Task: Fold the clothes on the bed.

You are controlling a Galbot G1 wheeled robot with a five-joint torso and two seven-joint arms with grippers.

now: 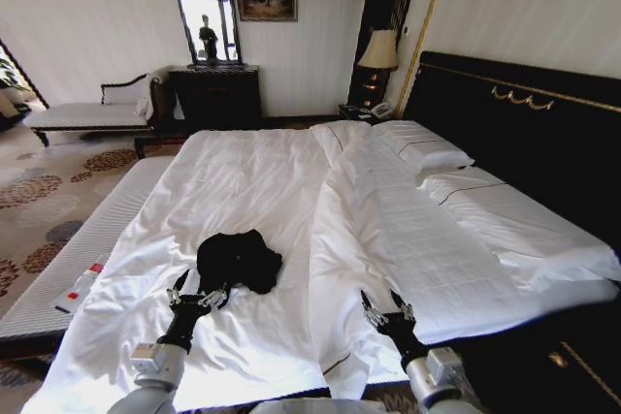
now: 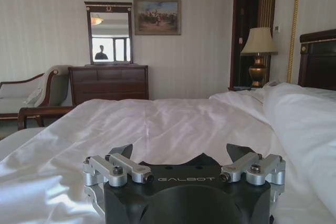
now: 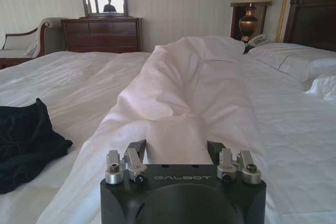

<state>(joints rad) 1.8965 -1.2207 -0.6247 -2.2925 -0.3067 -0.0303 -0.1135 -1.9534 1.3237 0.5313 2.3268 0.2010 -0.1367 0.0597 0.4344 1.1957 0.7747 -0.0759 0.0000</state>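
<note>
Black T-shirt crumpled on the bed, just past the left gripper at its 1 o'clock, outside the spread jaws. Right gripper, jaws partly open and closing, low over the duvet fold, shirt well off at 10 o'clock.

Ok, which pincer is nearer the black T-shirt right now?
Left. The left pincer sits at the near edge of the crumpled black T-shirt, fingers open. The right pincer, partly open and closing, rests further off, at the folded-back duvet.
</note>
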